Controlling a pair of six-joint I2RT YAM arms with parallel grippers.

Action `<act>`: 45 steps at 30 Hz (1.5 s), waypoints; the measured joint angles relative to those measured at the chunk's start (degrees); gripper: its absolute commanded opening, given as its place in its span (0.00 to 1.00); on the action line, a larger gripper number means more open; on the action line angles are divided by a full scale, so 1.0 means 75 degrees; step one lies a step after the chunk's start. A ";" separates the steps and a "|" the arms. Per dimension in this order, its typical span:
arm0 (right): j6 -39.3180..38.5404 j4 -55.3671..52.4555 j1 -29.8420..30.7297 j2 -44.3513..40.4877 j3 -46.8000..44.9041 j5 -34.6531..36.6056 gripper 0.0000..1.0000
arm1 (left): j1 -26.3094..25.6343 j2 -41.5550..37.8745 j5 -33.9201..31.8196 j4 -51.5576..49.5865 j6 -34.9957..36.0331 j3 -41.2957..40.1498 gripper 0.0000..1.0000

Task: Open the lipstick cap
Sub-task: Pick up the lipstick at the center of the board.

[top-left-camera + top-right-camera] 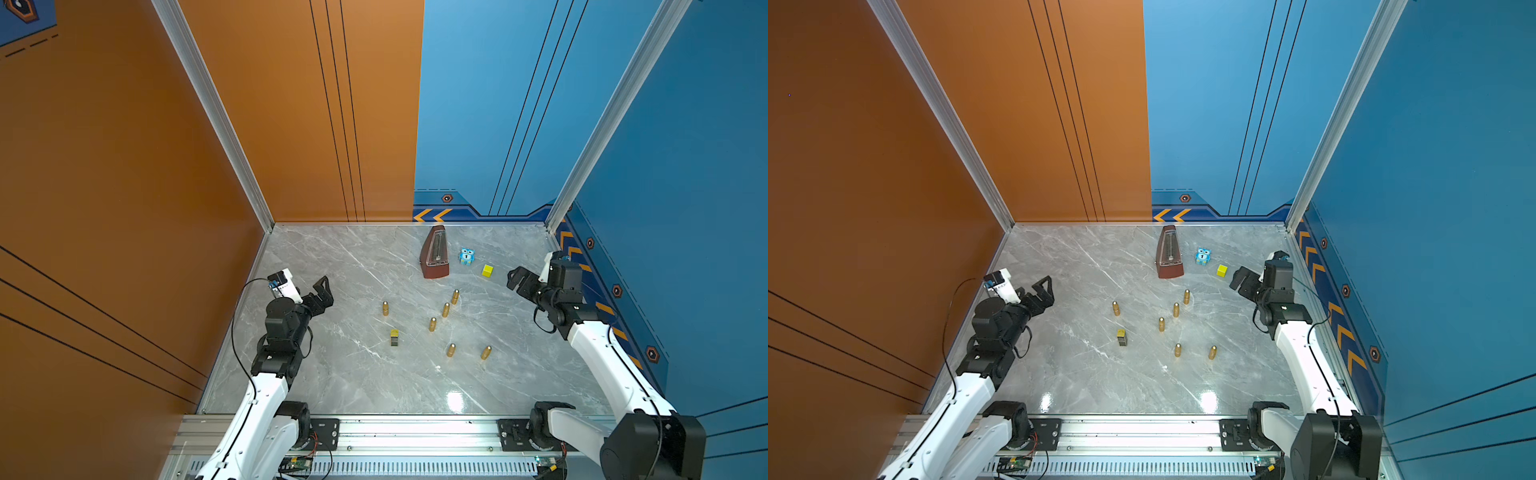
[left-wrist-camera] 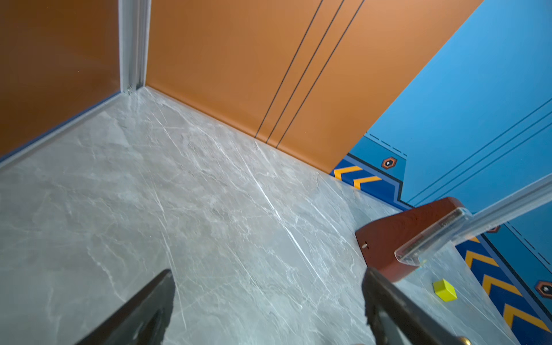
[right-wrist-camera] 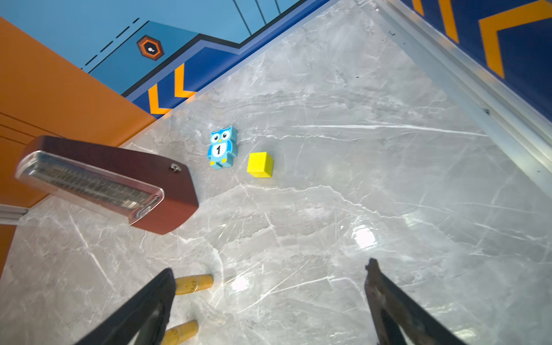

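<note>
Right gripper (image 3: 270, 265) faces owl (image 3: 222, 147) hidden from left wrist.

L wrist view: left gripper (image 2: 268, 271) shows only 2 finger ends, the rest cut by the frame edge. One finger (image 2: 388, 304) covers the metronome's (image 2: 397, 236) lower corner. Its clear cover runs visually into the alu post (image 2: 513, 203), so the boundary is hard to split. Gold speck (image 2: 463, 340) at the very edge, too little to ID. R wrist view: right gripper (image 3: 270, 265) likewise cut off; 2 gold bullet-shaped pieces (image 3: 194, 283) half hidden behind a finger (image 3: 143, 313); metronome's near end blurred. Both top views: gold bullet-shaped pieces & square gold-and-dark piece (image 1: 394, 337) too small to show any cap seam, can't tell which is the lipstick. Left arm (image 1: 266, 399) & right arm (image 1: 598, 357) run off the bottom edge.
</note>
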 measured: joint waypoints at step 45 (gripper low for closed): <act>0.0391 -0.3468 0.6758 0.8483 0.7988 0.1276 0.53 | -0.4130 0.1122 -0.2124 -0.3815 0.0181 0.0685 0.98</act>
